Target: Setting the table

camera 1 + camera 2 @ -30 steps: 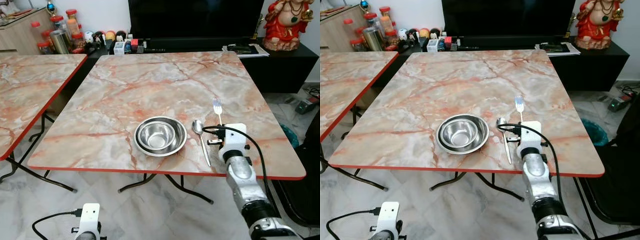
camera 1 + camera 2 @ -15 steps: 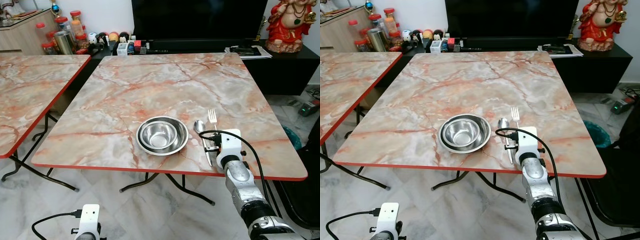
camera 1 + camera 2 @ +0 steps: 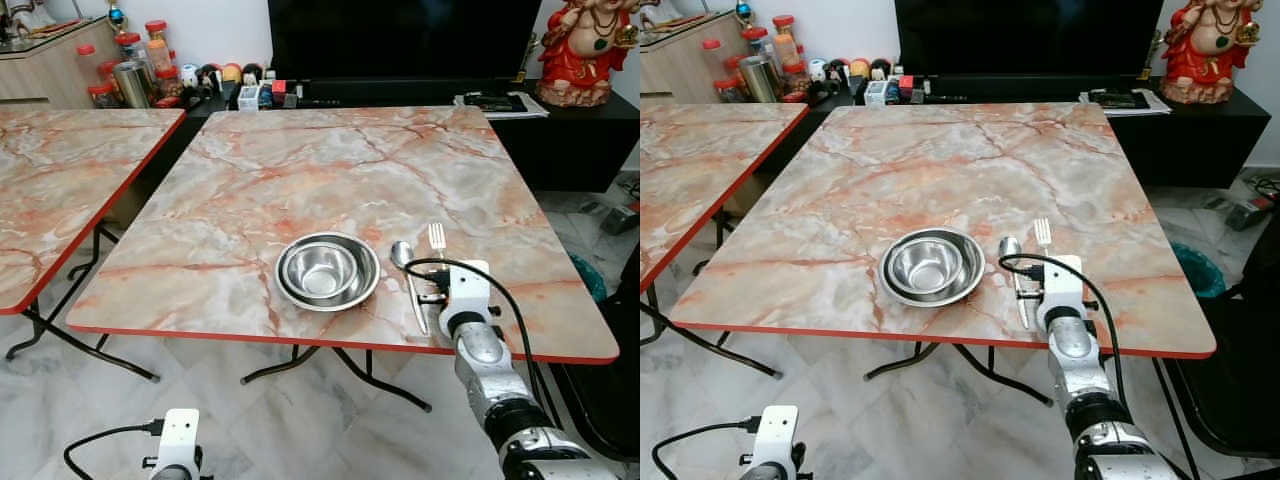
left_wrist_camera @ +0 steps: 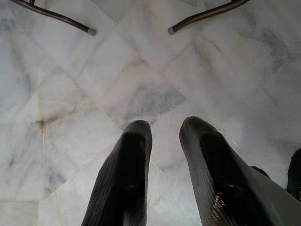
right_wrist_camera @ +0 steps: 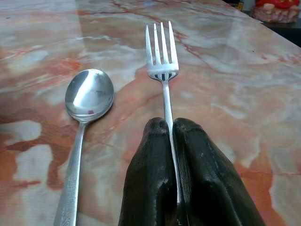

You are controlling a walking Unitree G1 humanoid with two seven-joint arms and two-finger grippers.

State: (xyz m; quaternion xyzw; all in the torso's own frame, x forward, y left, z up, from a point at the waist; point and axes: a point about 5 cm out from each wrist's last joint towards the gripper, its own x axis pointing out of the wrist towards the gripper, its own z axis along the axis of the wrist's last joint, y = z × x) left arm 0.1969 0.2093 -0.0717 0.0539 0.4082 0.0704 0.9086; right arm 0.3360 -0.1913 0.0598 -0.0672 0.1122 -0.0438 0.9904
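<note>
Fork (image 5: 162,56): its handle is pinched between the two black fingers (image 5: 148,179) of the right gripper (image 5: 170,141), tines pointing away across the table.
Grip: pads closed tight on the thin handle with no gap to see; the hold looks centred, so the fork should stay straight if lowered level.
Fork position: low over the marble table (image 3: 300,180), just right of the spoon; whether the tines already touch the top I cannot tell.
Spoon (image 5: 84,117): lies flat, bowl up, parallel to the fork and close beside it.
Bowl (image 3: 327,271): steel, set in a larger steel dish, to the left of the spoon near the front edge.
Doing it well: keep the fork parallel to the spoon, set the handle flat before easing the pads apart, then draw straight back so nothing nudges the spoon.
Left gripper (image 4: 162,155): hangs idle over the tiled floor, fingers slightly parted and holding nothing.
</note>
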